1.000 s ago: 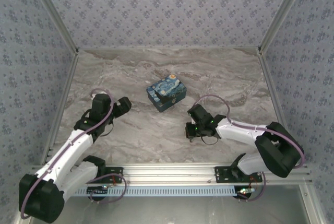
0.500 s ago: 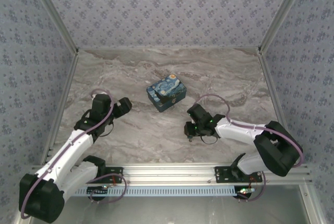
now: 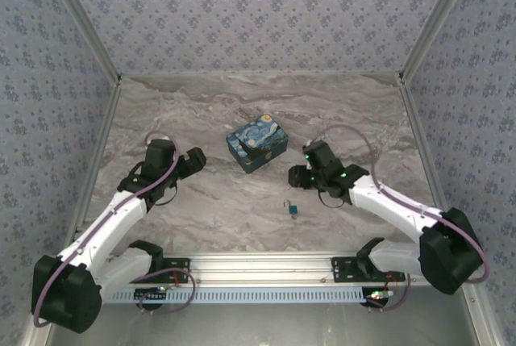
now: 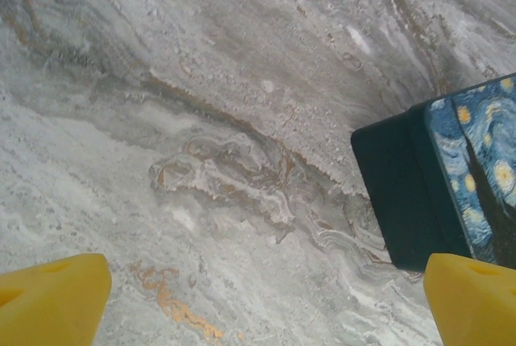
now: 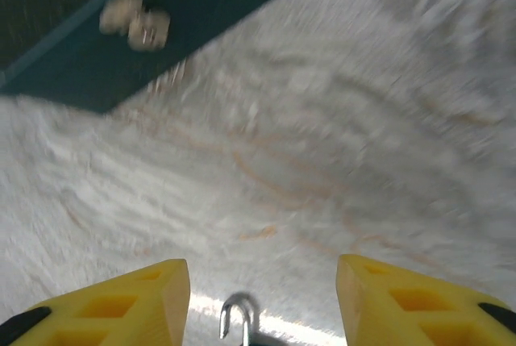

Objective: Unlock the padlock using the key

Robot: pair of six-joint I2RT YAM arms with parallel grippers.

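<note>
Lying on the table (image 3: 201,217), the padlock (image 3: 292,210) (tiny, teal); right gripper (image 5: 260,277) parted and empty, left gripper (image 4: 266,281) likewise.

Bright, soft and even from overhead in the top view, with only faint, short shadows close against the box (image 3: 257,144) on the pale counter (image 3: 210,209). Crisp and well focused in the left wrist view, down to the fine marble veins. Badly smeared by motion blur in the right wrist view, streaking box edge and counter alike, with a pale sheen low in the middle.
</note>
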